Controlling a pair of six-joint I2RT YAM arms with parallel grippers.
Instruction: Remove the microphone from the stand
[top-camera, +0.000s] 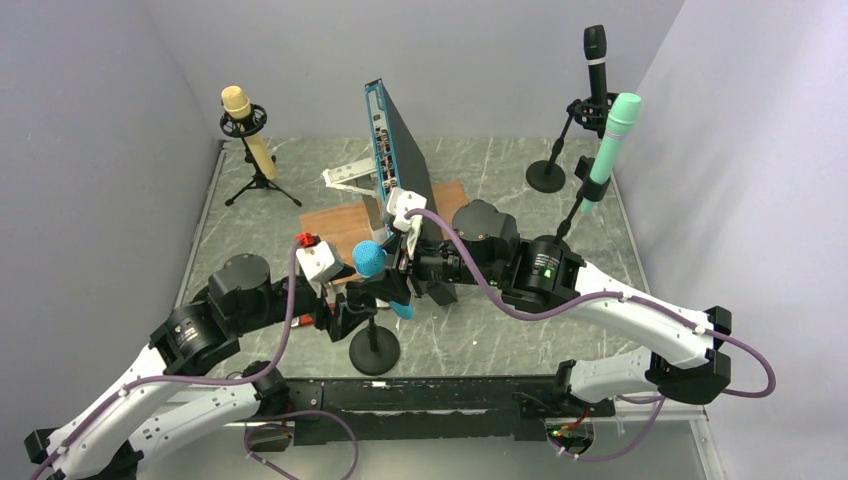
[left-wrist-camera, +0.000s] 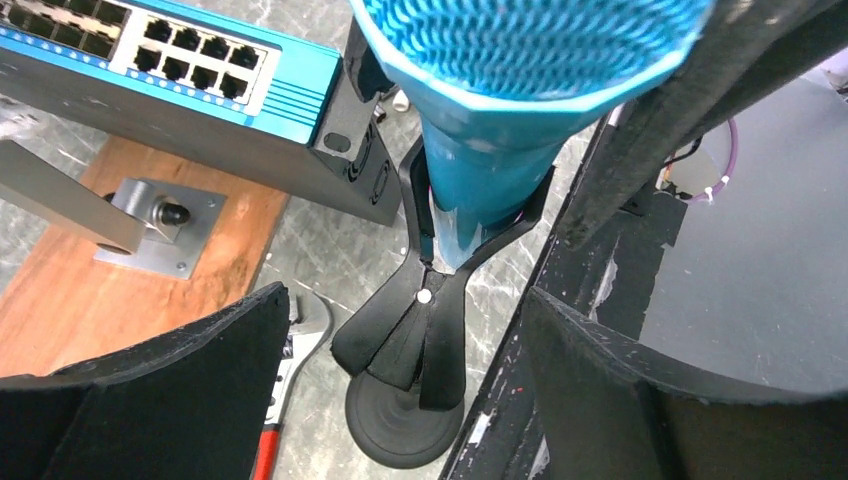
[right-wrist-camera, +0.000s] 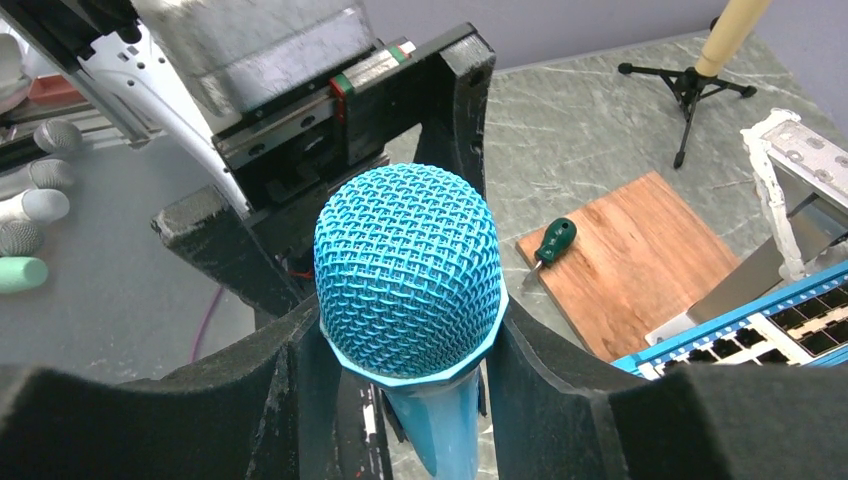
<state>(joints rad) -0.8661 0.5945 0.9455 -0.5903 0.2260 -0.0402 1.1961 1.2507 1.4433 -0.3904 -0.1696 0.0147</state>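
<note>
The blue mesh-headed microphone (right-wrist-camera: 408, 270) sits clipped in its black round-based stand (left-wrist-camera: 440, 310) on the grey marble tabletop (top-camera: 460, 345). The right gripper (right-wrist-camera: 405, 345) clamps its neck. The left gripper (left-wrist-camera: 405, 300) straddles the stand, jaws open and gripping nothing. Pulling now would likely drag or topple the unsteadied stand.

No legible text, label, brand or number — nothing readable.
</note>
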